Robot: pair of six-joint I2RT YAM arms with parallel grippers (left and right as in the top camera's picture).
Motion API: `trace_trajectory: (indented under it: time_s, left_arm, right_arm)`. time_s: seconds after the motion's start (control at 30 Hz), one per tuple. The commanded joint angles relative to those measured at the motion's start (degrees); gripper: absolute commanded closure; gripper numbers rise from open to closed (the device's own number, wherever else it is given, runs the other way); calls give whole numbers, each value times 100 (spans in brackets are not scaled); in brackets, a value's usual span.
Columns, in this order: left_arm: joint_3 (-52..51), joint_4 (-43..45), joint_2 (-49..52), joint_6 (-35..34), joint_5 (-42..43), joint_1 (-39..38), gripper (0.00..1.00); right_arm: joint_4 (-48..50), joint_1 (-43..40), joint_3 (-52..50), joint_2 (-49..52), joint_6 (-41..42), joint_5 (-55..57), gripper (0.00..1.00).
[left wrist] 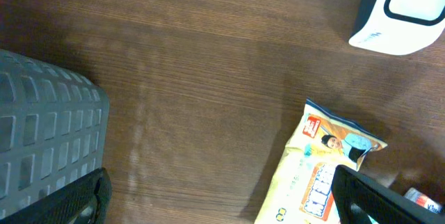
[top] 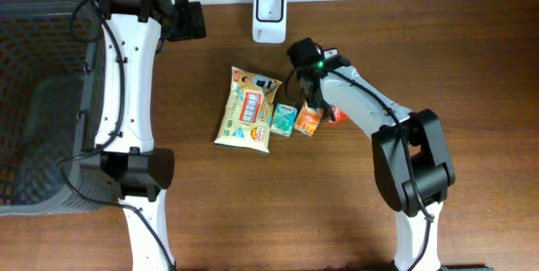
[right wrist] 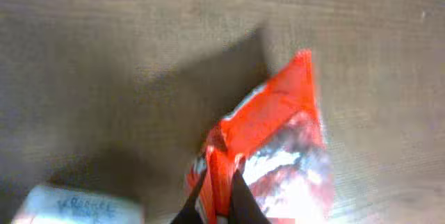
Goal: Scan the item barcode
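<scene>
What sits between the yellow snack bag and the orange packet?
A small teal packet lies between the yellow snack bag and the orange packet, as the overhead view shows.

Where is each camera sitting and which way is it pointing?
Overhead: above the table, looking straight down; both arms show.
Left wrist: angled down at basket corner; open left claw frames the bottom.
Right wrist: close over the red packet; right claw pinches it.
Shared: overhead and left wrist both show scanner, yellow pack.

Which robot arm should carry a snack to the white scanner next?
Right. The right pincer is shut on the red packet, near the white scanner. The left pincer hangs open, holding nothing.
</scene>
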Motion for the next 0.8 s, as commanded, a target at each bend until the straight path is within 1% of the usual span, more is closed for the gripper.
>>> trace_trajectory:
  time_s: [0.0,0.03,0.07,0.1,0.13,0.17,0.2,0.23,0.27,0.3,0.33,0.37,0.4,0.47,0.5,0.57,0.6,0.63,0.67,0.7,0.73,0.77]
  left_arm:
    - [-17,7,-11,-55,-42,0,1]
    - [-17,7,-11,-55,-42,0,1]
    - [-17,7,-11,-55,-42,0,1]
    - [-17,7,-11,-55,-42,0,1]
    - [-17,7,-11,-55,-42,0,1]
    - [-17,7,-11,-55,-42,0,1]
    - [-17,7,-11,-55,-42,0,1]
    - [-17,7,-11,-55,-42,0,1]
    - [-17,7,-11,-55,-42,0,1]
    - [-17,7,-11,-55,-42,0,1]
    - [-17,7,-11,-55,-42,0,1]
    - [-17,7,-11,-55,-42,0,1]
    - [-17,7,-11,-55,-42,0,1]
    - [-17,7,-11,-55,-42,0,1]
    - [-17,7,-11,-55,-42,0,1]
    - [-17,7,-11,-55,-42,0,1]
    - [-17,7,-11,-55,-42,0,1]
    - [-17,7,-11,-55,-42,0,1]
    - [-17,7,-11,-55,-42,0,1]
    - [-17,7,-11,-55,-42,0,1]
    - [-17,7,-11,-55,-42,0,1]
    - [-17,7,-11,-55,-42,0,1]
  right_arm:
    - [-789,-44,1314,-144,57,-509,96]
    - [-1349,-173,2138,-144,-133,-1268,96]
    - [-1687,-350,2719,-144,-166,-1947,96]
    - [-1860,-588,3084,-144,-168,-2706,96]
    - [-1781,-1252,3217,-142,-369,-4656,96]
    - [-1644,-1742,3110,-66,-490,-5880,96]
    - [-1451,-2031,2942,9,-492,-6640,96]
    - [-1060,-2374,2581,120,-579,-7665,96]
    - [-651,-2658,2076,184,-575,-8432,96]
    - [-428,-2863,1681,238,-568,-8776,96]
    - [-232,-3119,1193,310,-415,-8745,96]
    - [-55,-3399,728,387,-286,-8699,89]
    - [-164,-3823,455,404,-210,-8369,78]
    - [-966,-4234,796,363,-341,-6712,64]
    - [-1432,-4339,1132,330,-337,-5626,58]
    - [-2214,-4363,1982,313,-337,-4083,58]
    - [-2636,-4280,2409,310,-337,-3589,58]
    - [-3104,-4166,2750,310,-345,-3449,48]
    - [-3357,-4059,2872,310,-603,-3475,37]
    - [-3604,-3875,2830,330,-1180,-3467,33]
    - [-3786,-3700,2592,341,-1491,-3462,29]
    - [-3939,-3539,2190,341,-1478,-3471,43]
